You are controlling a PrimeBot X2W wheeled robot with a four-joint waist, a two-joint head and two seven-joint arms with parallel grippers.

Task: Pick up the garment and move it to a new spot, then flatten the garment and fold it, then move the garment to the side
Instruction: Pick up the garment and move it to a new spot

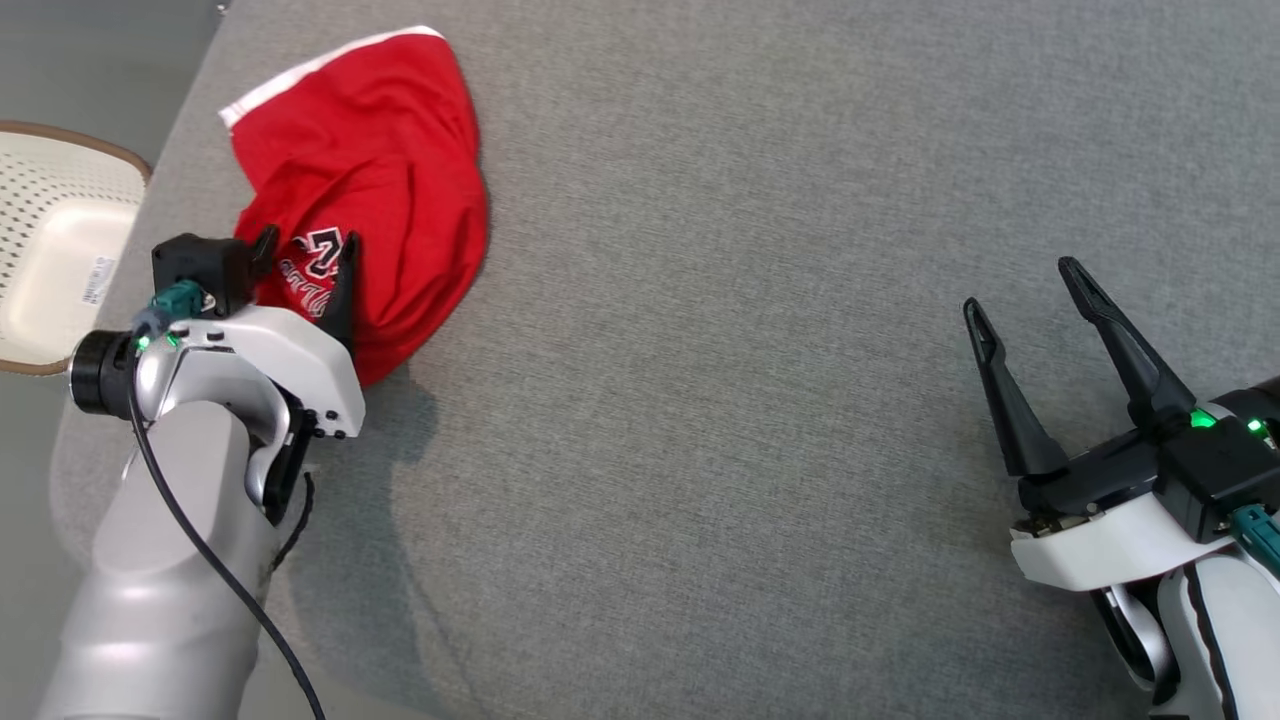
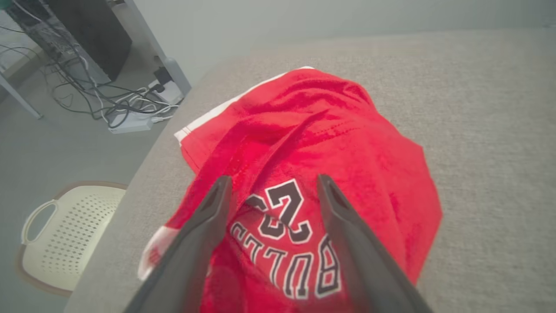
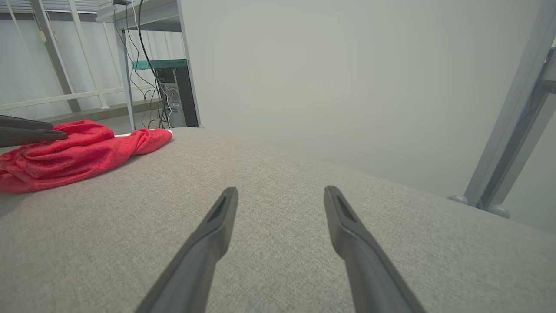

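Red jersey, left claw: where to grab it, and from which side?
I'd take the raised fold running up the middle of the red jersey, just past the printed number. Come down from above: the left claw hangs open over the print, and the cloth bunches up there, while its edges lie flat.

The red garment [image 2: 347,143] bears "BULL" lettering and a number, seemingly 23.
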